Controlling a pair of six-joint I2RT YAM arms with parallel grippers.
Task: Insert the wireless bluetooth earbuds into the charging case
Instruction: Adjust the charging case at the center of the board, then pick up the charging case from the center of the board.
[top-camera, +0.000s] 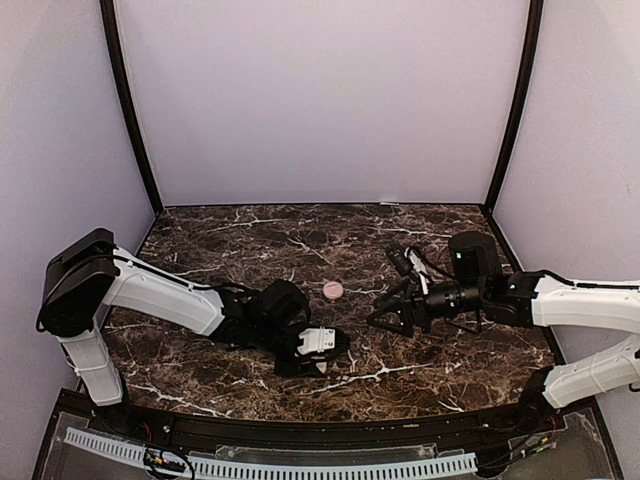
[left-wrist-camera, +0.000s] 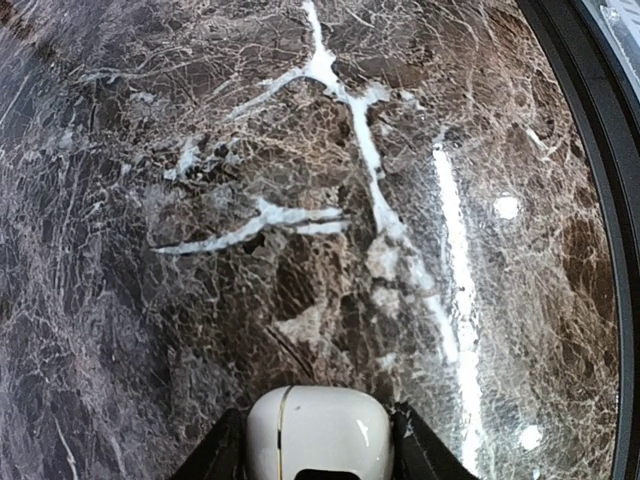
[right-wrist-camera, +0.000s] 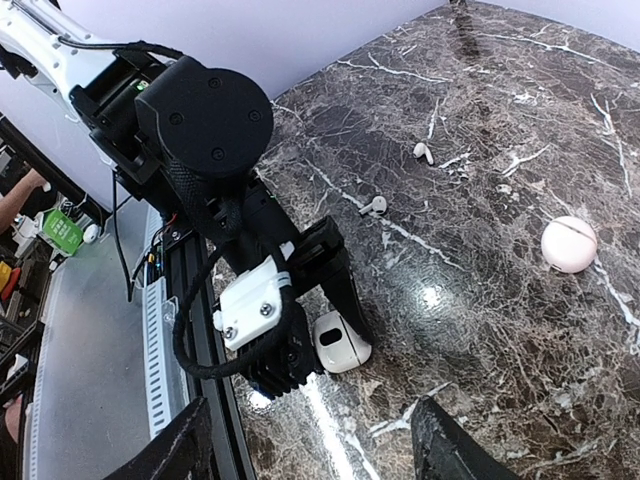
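Now, left tool (left-wrist-camera: 318, 420) pinching closed charging case (right-wrist-camera: 341, 343), right tool (right-wrist-camera: 320, 440) spread, earbuds (right-wrist-camera: 373, 205) (right-wrist-camera: 423, 152) loose on marble (right-wrist-camera: 480, 330).

The table (top-camera: 250, 240) is dark brown marble, webbed with fine white and grey veins, a few of them thick and bright. The charging case (left-wrist-camera: 318, 435) is glossy white with a thin darker seam. One earbud (right-wrist-camera: 373, 205) and the other earbud (right-wrist-camera: 423, 152) are white; the round case (right-wrist-camera: 569, 243) is pale pink. The left arm (top-camera: 160, 295) and right arm (top-camera: 590, 300) match: white shells, black joints. The walls (top-camera: 320, 100) are pale lilac.

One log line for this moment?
left jaws: grip white case | right jaws: open, empty | earbuds: two loose on table | pink case: apart
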